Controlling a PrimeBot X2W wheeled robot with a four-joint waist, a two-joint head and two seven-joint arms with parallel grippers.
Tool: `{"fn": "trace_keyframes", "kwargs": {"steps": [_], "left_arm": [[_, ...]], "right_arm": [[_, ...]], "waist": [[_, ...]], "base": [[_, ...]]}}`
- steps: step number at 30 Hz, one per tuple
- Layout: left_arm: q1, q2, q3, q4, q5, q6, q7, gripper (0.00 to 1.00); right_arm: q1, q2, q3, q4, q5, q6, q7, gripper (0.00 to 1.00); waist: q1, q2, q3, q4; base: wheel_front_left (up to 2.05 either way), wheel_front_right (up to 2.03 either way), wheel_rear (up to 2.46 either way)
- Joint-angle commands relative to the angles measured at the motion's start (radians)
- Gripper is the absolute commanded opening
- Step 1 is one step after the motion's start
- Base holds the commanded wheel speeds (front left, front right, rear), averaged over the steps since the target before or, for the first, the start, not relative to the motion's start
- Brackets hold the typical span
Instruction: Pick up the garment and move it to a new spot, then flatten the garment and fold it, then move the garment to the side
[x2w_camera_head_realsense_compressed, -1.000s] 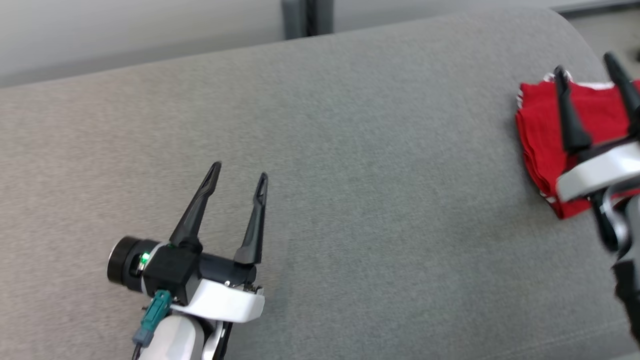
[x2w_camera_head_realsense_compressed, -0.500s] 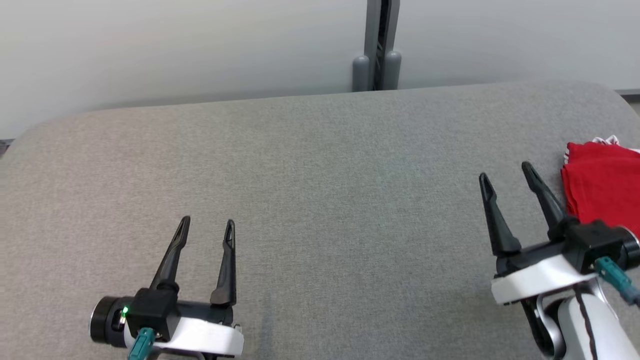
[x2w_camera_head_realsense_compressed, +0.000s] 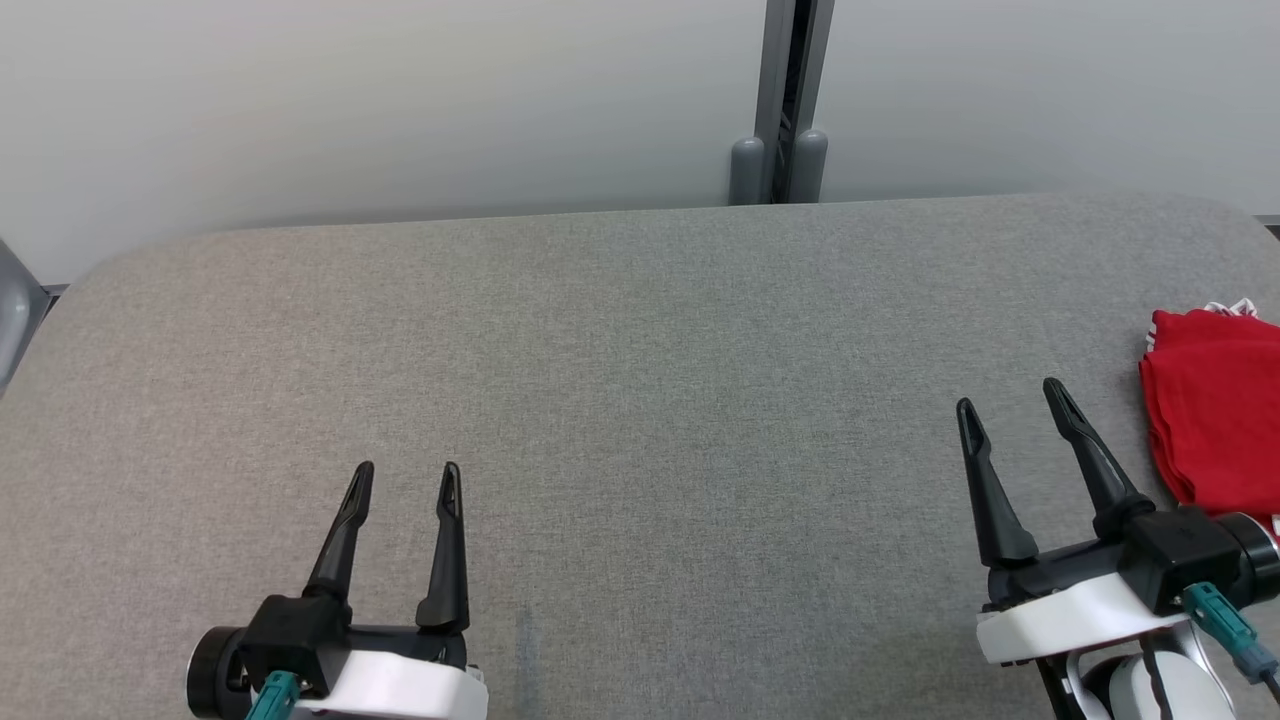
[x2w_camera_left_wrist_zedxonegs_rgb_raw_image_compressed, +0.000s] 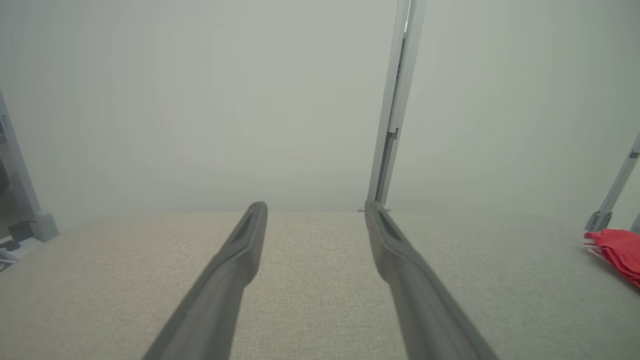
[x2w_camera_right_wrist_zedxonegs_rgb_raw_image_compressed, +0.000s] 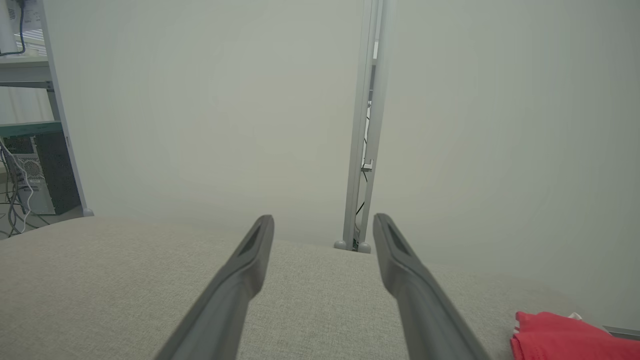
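- We see a broad grey fabric-covered table (x2w_camera_head_realsense_compressed: 640, 350) spreading beneath and ahead of both claws.
- We find the folded red cloth garment (x2w_camera_head_realsense_compressed: 1215, 420) lying just right of our right claw (x2w_camera_head_realsense_compressed: 1008, 395), not touching it.
- We hold our right claw and left claw (x2w_camera_head_realsense_compressed: 406, 470) spread apart, gripping nothing.

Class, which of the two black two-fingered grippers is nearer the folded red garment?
The right gripper: the folded red garment lies just beside it, while the left gripper sits far across the grey fabric surface.

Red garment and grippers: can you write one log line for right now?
garment: folded, at right edge of table | left gripper: open, empty | right gripper: open, empty
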Motion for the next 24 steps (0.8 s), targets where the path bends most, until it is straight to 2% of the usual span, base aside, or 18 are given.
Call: {"fn": "trace_keyframes", "kwargs": {"steps": [1,24], "left_arm": [[0.008,0.003,0.003,0.004,0.006,-0.007,-0.001,1.0],[-0.009,0.003,0.031,0.01,-0.008,-0.016,-0.001,1.0]], "right_arm": [[0.008,-0.003,-0.006,-0.006,0.011,-0.001,-0.005,1.0],[-0.001,-0.002,-0.003,0.001,0.038,-0.001,-0.005,1.0]], "waist": [[0.0,0.0,-0.001,-0.002],[0.0,0.0,0.019,-0.007]], "base": [[0.0,0.0,0.0],[0.0,0.0,0.0]]}}
